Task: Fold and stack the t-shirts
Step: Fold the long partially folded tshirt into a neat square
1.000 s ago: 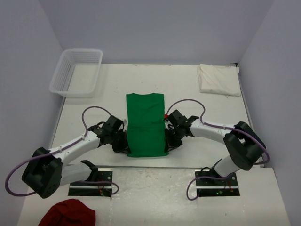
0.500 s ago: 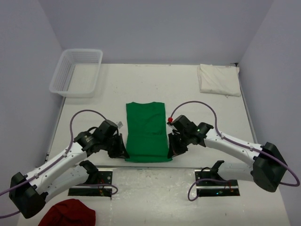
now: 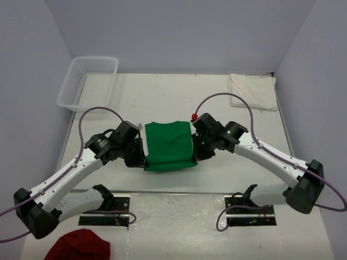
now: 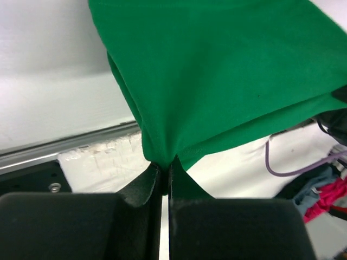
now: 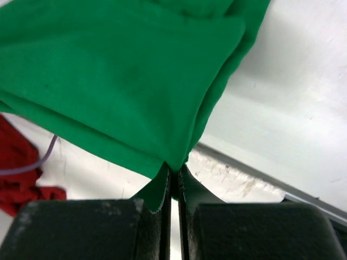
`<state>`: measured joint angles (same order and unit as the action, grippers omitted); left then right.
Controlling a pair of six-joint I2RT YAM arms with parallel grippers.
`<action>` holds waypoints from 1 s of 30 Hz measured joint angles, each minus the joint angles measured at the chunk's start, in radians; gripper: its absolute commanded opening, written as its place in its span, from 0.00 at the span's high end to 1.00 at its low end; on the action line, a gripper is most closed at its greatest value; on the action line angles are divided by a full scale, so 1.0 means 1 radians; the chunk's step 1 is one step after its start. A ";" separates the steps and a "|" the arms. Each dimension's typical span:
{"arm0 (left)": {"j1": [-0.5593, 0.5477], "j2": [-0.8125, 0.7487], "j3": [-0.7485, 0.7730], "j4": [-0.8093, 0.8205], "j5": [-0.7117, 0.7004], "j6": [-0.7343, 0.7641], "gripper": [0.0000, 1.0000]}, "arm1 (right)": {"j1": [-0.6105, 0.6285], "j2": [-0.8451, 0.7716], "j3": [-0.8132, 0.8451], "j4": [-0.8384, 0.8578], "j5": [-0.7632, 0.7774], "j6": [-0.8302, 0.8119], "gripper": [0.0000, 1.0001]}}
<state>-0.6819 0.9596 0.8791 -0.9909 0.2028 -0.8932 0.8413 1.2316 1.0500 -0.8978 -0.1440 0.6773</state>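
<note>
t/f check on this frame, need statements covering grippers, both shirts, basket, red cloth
1. The left gripper and the right gripper are each shut on the green shirt. True.
2. The white shirt lies in the basket. False: it lies on the table at the far right corner, and the basket stands at the far left.
3. The green shirt is stacked on the white shirt. False: the two are well apart, the green one mid-table between the arms.
4. A red cloth lies at the near left, apart from both shirts. True.
</note>
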 measured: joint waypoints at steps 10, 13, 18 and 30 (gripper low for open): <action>0.222 0.292 0.230 0.016 -0.051 0.182 1.00 | -0.114 0.476 0.644 -0.177 0.097 -0.118 1.00; 0.261 0.457 0.334 0.059 -0.052 0.240 1.00 | -0.167 0.563 0.723 -0.201 0.098 -0.153 1.00; 0.270 0.703 0.505 0.130 -0.051 0.315 1.00 | -0.235 0.689 0.771 -0.217 0.097 -0.203 1.00; 0.290 0.858 0.565 0.208 -0.052 0.390 1.00 | -0.295 0.889 0.898 -0.217 0.043 -0.276 1.00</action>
<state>-0.3916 1.8172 1.4445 -0.7834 0.1509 -0.5034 0.5461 2.1204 1.9480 -1.1152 -0.1005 0.4015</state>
